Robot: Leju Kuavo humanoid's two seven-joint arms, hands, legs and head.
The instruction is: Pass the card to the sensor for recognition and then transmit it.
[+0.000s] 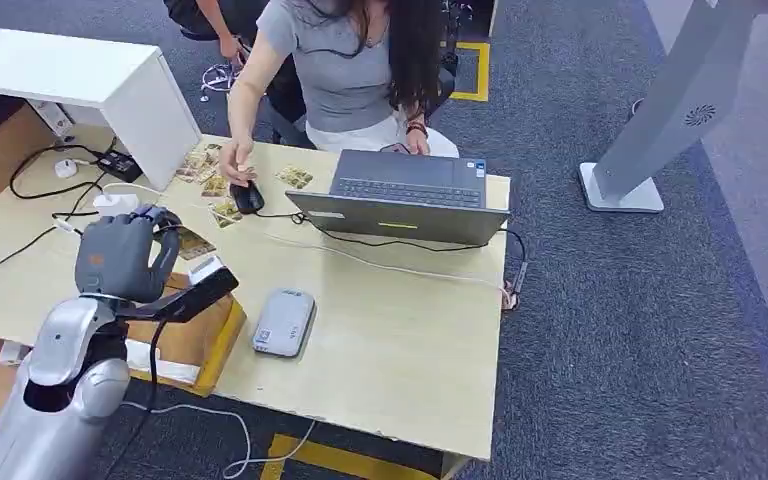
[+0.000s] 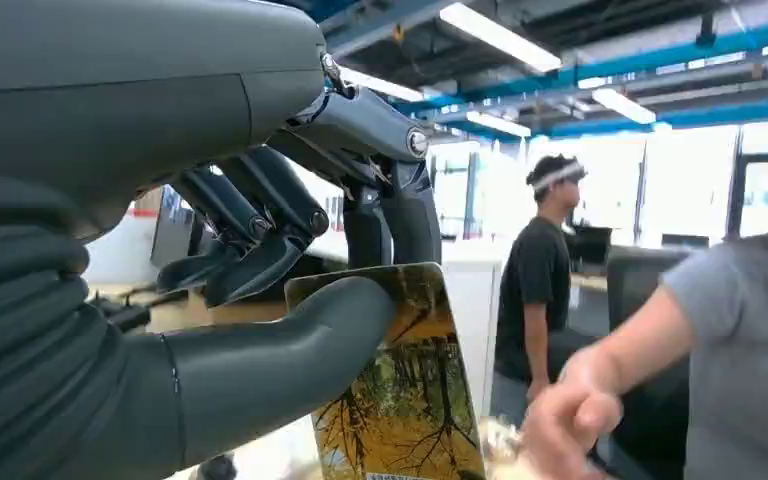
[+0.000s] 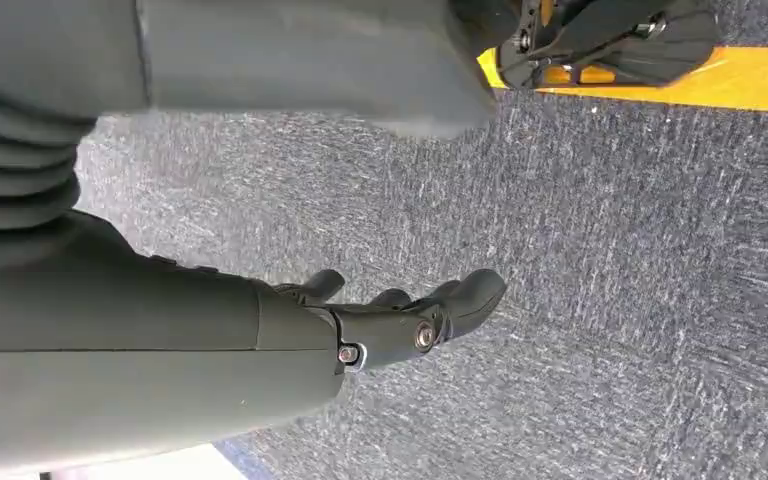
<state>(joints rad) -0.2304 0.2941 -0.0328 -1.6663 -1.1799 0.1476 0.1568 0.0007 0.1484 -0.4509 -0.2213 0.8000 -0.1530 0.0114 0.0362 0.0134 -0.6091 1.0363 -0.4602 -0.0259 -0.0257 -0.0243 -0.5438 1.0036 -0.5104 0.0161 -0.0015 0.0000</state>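
Left wrist view: left robot hand (image 2: 290,260) pinches the card (image 2: 405,400) thumb-to-fingers above the desk (image 1: 390,340); right robot hand (image 3: 400,325) hangs empty, fingers loosely apart; next, likely lower card onto the grey sensor (image 1: 283,322).

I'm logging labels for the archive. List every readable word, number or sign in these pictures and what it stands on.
No text reads clearly.
Autumn-tree picture card pinched in the left robot hand: small print along its edge, too blurred.
Grey open laptop: corner sticker, too small.
White floor stand: swirl logo, no words.
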